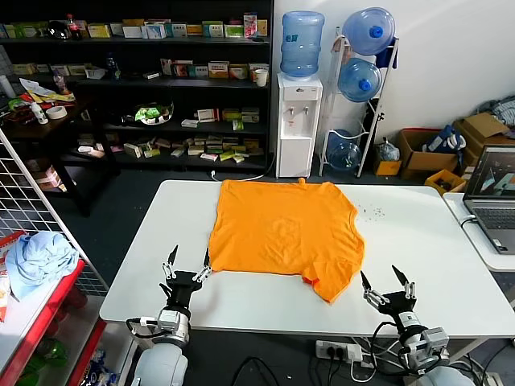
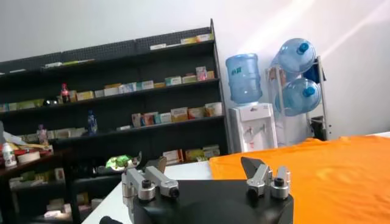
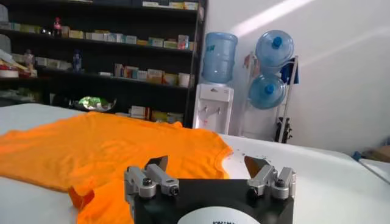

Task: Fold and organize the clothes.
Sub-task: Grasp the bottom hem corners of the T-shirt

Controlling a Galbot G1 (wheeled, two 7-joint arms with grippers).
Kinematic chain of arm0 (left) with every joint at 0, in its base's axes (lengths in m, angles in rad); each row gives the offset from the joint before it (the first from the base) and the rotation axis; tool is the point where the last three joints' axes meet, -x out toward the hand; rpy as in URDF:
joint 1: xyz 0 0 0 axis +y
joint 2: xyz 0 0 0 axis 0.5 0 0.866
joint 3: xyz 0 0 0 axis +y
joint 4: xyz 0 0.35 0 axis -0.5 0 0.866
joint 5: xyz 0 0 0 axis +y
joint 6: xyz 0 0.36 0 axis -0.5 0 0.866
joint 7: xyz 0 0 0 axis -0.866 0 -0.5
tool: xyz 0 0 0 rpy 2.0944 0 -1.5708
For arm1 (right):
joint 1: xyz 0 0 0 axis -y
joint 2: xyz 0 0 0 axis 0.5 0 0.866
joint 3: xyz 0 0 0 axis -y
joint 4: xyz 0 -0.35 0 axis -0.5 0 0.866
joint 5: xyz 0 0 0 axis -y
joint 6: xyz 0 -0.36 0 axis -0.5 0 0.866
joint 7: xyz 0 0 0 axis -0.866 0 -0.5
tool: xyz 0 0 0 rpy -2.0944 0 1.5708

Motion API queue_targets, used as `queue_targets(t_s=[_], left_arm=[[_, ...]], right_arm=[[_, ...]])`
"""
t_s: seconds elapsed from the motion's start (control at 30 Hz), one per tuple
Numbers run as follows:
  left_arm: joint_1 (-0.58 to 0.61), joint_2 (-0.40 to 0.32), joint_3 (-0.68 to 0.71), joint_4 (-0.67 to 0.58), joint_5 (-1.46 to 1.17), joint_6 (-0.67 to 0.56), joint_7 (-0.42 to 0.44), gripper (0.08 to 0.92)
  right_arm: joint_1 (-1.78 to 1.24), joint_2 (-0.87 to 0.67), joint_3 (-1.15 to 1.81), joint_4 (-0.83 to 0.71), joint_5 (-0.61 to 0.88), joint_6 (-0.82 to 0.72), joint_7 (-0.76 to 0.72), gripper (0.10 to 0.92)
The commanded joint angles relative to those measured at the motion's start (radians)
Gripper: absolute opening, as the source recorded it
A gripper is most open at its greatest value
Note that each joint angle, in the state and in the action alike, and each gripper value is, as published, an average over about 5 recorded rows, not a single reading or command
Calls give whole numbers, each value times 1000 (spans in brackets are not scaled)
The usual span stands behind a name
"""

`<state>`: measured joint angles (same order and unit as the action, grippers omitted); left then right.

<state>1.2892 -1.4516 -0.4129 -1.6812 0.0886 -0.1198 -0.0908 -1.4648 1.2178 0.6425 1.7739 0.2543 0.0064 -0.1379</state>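
The room is evenly and brightly lit from above. The white table looks bright, with only faint soft shadows. Diagonal streaks of light cross the wall in both wrist views. The dark shelves stay dim. Distant things look slightly soft in the wrist views.

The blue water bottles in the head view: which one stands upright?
The bottle on top of the white dispenser. The other bottles lie tilted in the rack beside it.
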Motion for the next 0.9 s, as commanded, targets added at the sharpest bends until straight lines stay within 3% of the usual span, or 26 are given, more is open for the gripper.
queue_targets(t_s=[0.03, 0.3, 0.9], left_arm=[[-18, 41, 46, -20, -4, 240, 30, 823], [-64, 87, 92, 21, -156, 408, 15, 823], [-98, 89, 91, 67, -191, 412, -3, 823]], right_arm=[[12, -2, -19, -4, 10, -117, 24, 823], [77, -4, -108, -41, 58, -242, 64, 823], [219, 42, -202, -151, 51, -301, 104, 823]])
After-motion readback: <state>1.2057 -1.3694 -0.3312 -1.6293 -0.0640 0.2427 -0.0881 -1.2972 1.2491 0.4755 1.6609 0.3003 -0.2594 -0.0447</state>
